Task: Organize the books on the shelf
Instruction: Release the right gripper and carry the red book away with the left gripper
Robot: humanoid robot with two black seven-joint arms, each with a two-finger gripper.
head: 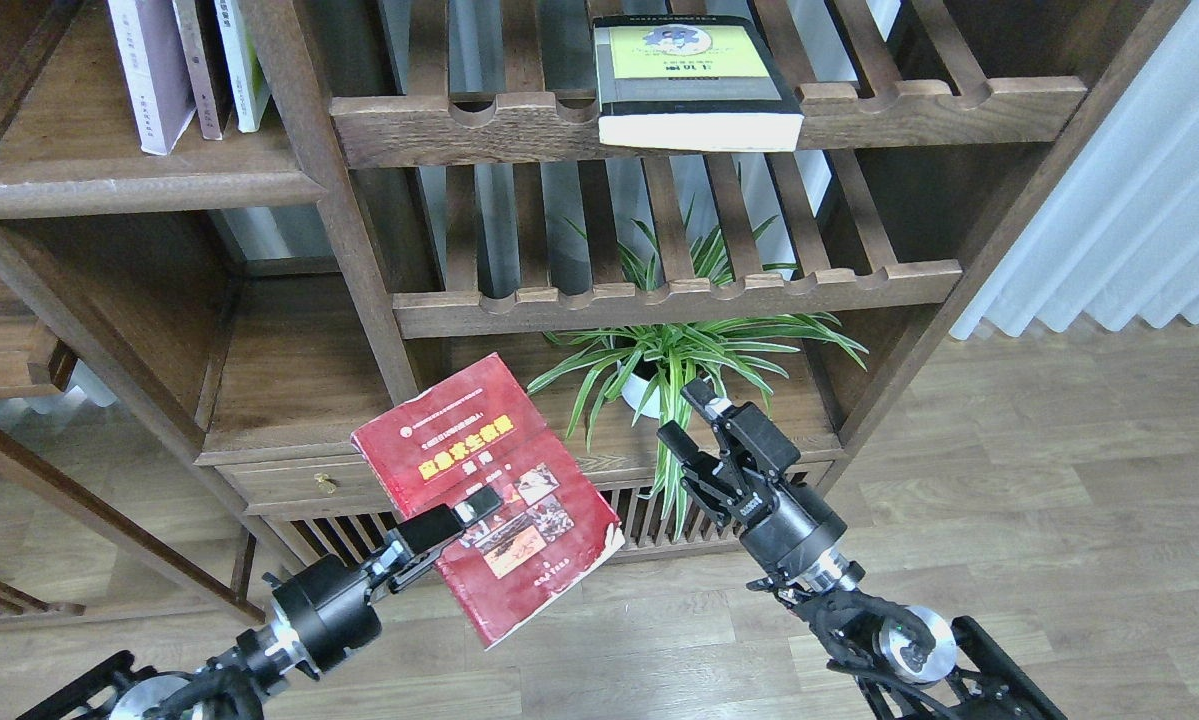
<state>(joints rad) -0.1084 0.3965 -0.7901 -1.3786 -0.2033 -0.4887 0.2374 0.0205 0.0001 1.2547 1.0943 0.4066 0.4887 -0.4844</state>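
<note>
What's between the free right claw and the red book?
Only plant leaves hang between the right end effector and the red book, head view.

Soft, even daylight from the white curtain (1139, 200) at right keeps the view bright and sharp, with dim recesses in the dark bookcase (359, 260) and slight wide-angle bending at the edges.
</note>
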